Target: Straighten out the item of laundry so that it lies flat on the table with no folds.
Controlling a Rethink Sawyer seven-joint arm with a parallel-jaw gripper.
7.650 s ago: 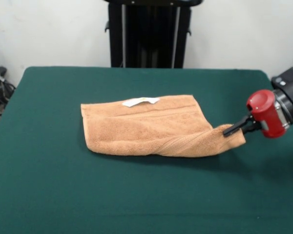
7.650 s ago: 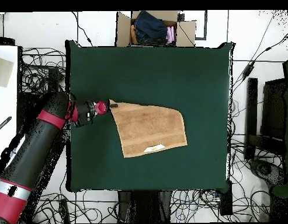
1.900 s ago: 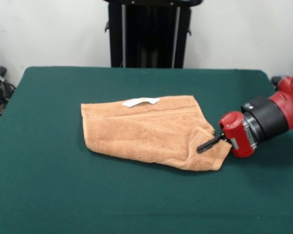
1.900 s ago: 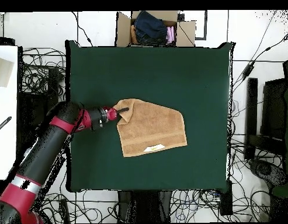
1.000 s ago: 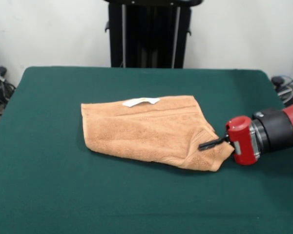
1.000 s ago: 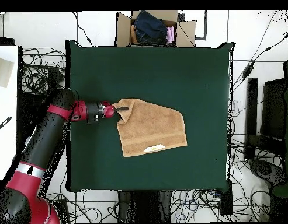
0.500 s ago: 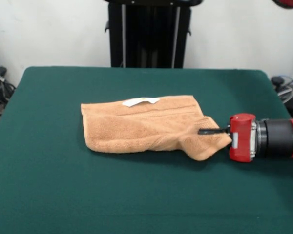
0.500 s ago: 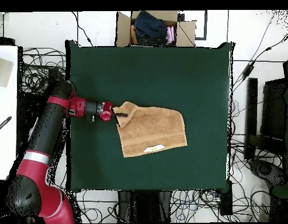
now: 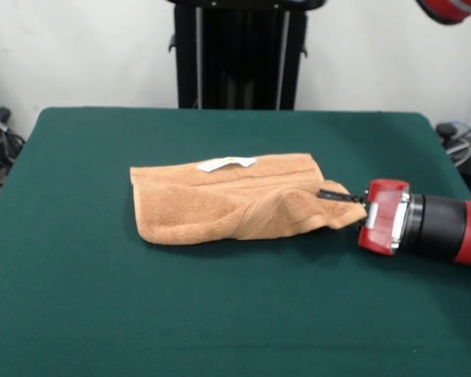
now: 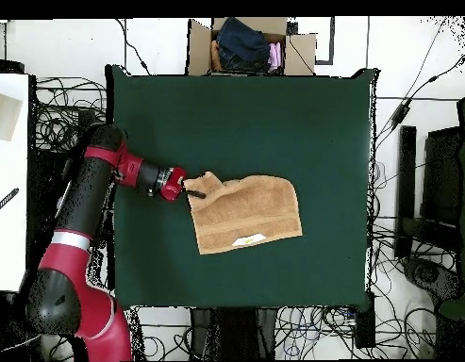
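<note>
The item of laundry (image 9: pixel 220 206) is an orange-tan towel lying mid-table with its white label (image 9: pixel 226 163) on the far edge. Its right end is bunched into raised ridges. My gripper (image 9: pixel 339 197) lies nearly level with the table at the towel's right corner, shut on that corner. From overhead, the gripper (image 10: pixel 193 192) holds the item of laundry (image 10: pixel 250 212) at its upper left corner, the arm reaching in from the left. The green table (image 9: pixel 102 314) spreads wide around the towel.
A black stand (image 9: pixel 237 51) rises behind the table's far edge. In the overhead view a cardboard box (image 10: pixel 250 45) of clothes sits beyond the table's top edge, and cables (image 10: pixel 406 264) cover the floor around the table.
The gripper has swung toward the table's far side with the towel corner in it. The loose flap at the right end has been drawn up into ridges against the towel's body.
</note>
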